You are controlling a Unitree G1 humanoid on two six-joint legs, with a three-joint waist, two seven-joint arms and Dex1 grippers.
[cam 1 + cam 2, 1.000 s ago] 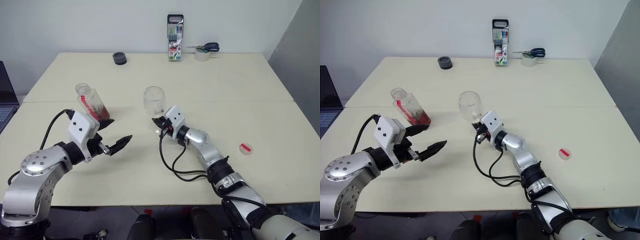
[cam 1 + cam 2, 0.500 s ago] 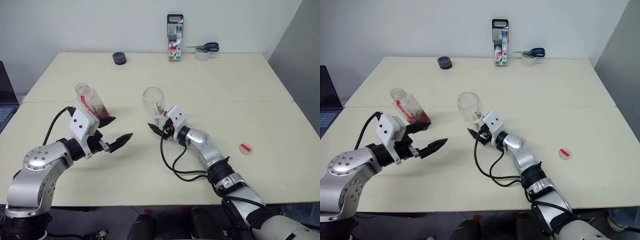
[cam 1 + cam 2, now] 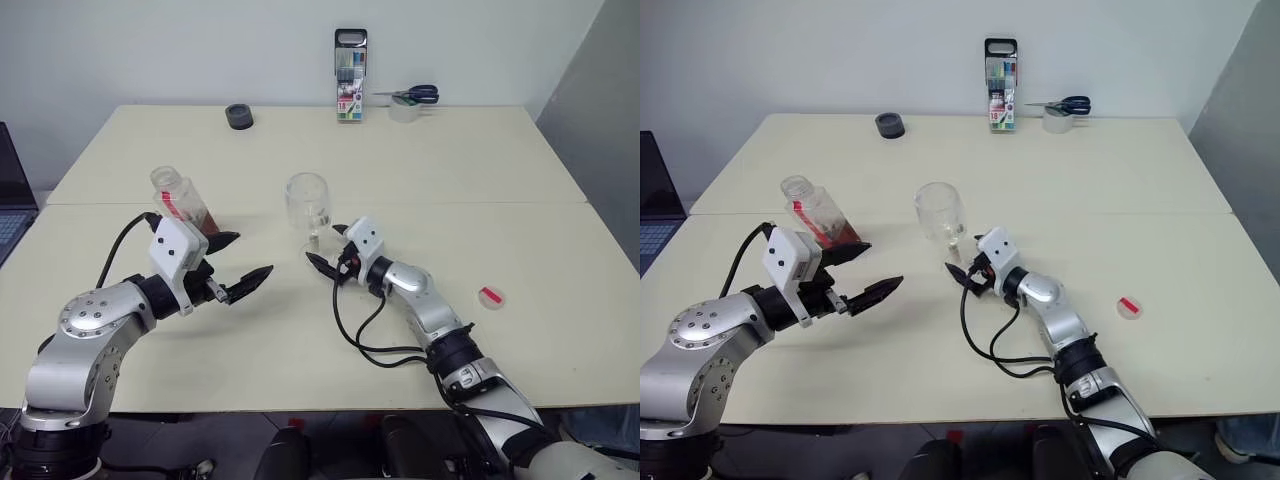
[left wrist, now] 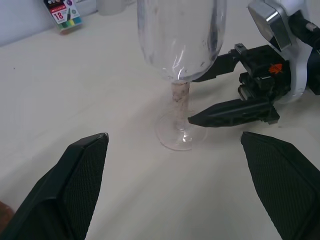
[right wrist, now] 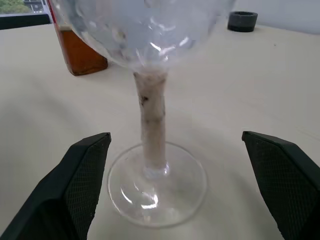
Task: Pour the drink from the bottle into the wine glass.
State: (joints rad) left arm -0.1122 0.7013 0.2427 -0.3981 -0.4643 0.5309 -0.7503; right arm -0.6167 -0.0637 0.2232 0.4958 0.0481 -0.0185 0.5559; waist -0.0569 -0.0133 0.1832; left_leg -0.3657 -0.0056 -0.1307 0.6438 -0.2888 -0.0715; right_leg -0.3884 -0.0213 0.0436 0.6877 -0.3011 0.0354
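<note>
A pale cream table point(image 3: 480, 160) carries everything; near its middle stands the wine glass point(image 3: 307, 205), upright on its round foot, its clear bowl holding no liquid that can be seen. To the robot's left of the glass, well apart from it, stands the bottle point(image 3: 182, 207), a small clear plastic bottle with a red-and-white label; its neck is uncapped, and the drink point(image 5: 82, 52), an amber-red liquid, fills only its lower part. The right pincer point(image 3: 328, 252) lies low over the table just beside the glass's foot, its two black fingers spread and not touching the stem; in the right wrist view the stem rises between the parted fingers. The left pincer point(image 3: 238, 262) hovers just beside the bottle with its fingers spread, gripping nothing. A small whitish cap with a red strip point(image 3: 490, 296) lies on the table to the robot's right; at the far edge stand a marker-pen case point(image 3: 350, 62), a dark round object point(image 3: 239, 116), and scissors point(image 3: 410, 95) resting on a roll of tape.
</note>
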